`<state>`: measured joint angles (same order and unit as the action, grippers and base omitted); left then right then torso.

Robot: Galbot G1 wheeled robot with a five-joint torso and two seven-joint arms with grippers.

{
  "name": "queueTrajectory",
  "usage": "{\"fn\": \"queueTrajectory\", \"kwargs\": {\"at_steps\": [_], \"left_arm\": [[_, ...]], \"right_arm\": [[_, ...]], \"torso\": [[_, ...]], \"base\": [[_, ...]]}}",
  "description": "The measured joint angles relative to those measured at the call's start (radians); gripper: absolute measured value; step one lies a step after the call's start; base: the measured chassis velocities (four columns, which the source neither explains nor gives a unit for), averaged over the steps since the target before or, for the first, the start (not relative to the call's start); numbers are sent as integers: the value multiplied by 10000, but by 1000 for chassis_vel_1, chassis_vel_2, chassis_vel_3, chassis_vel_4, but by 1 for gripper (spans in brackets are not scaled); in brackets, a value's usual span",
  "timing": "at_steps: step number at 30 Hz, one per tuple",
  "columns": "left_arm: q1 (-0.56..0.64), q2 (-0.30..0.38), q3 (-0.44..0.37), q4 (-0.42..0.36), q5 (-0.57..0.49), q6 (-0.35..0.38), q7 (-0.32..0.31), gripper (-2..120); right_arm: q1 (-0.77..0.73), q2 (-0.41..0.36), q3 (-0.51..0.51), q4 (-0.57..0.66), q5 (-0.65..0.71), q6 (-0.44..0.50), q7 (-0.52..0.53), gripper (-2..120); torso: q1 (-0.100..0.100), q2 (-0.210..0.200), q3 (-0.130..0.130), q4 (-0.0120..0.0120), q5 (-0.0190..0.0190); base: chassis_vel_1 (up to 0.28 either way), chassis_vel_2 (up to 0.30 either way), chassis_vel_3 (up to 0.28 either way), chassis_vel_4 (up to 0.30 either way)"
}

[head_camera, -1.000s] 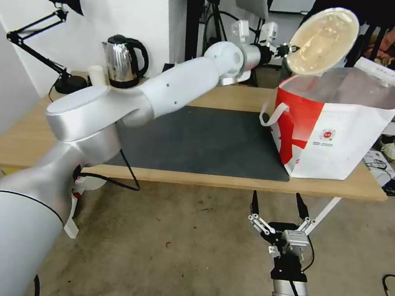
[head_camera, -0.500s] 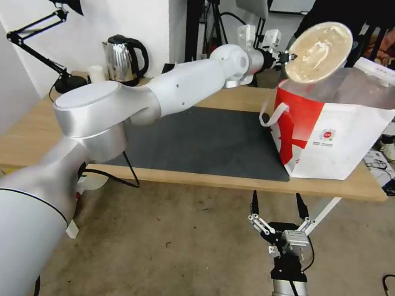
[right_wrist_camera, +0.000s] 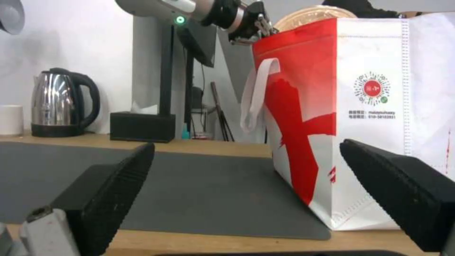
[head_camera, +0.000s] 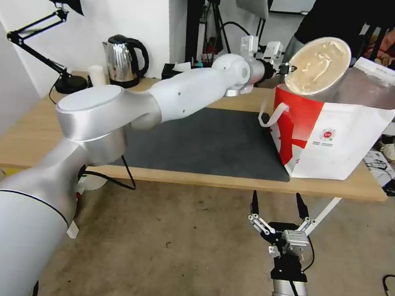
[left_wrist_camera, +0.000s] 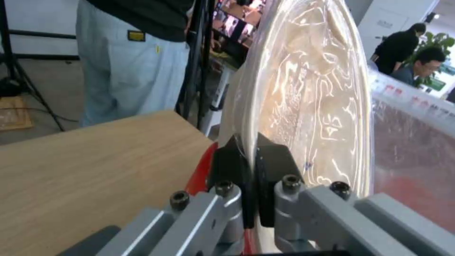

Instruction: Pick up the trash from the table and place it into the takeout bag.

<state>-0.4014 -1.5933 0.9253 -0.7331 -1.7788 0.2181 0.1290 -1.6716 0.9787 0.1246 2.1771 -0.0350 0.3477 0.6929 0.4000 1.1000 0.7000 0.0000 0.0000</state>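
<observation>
Over the boxy white-and-red takeout bag [head_camera: 336,133], left gripper [head_camera: 286,69] pinches the tilted tan paper bowl's [head_camera: 318,65] rim; right gripper [head_camera: 276,207] hangs spread above table level [head_camera: 17,130].

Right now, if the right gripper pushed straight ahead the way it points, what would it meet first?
Most likely the takeout bag on the table. The right gripper hangs open above table level; depth is hard to judge.

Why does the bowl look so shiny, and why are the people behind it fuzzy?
Left wrist view: light glares in streaks across the tan paper bowl, pinched by the left gripper; the people behind are out of focus. Head view: the table edges look bent.
</observation>
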Motion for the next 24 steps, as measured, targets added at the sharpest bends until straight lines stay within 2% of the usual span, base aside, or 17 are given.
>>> {"fn": "queueTrajectory", "kwargs": {"at_steps": [17,24], "left_arm": [[-2,18,264,-140,425,-82,24,1],[-27,26,430,-148,671,-240,360,1]], "right_arm": [[0,0,0,0,0,0,0,100],[0,0,0,0,0,0,0,100]], "torso": [[0,0,0,0,0],[0,0,0,0,0]], "base": [[0,0,0,0],[0,0,0,0]]}}
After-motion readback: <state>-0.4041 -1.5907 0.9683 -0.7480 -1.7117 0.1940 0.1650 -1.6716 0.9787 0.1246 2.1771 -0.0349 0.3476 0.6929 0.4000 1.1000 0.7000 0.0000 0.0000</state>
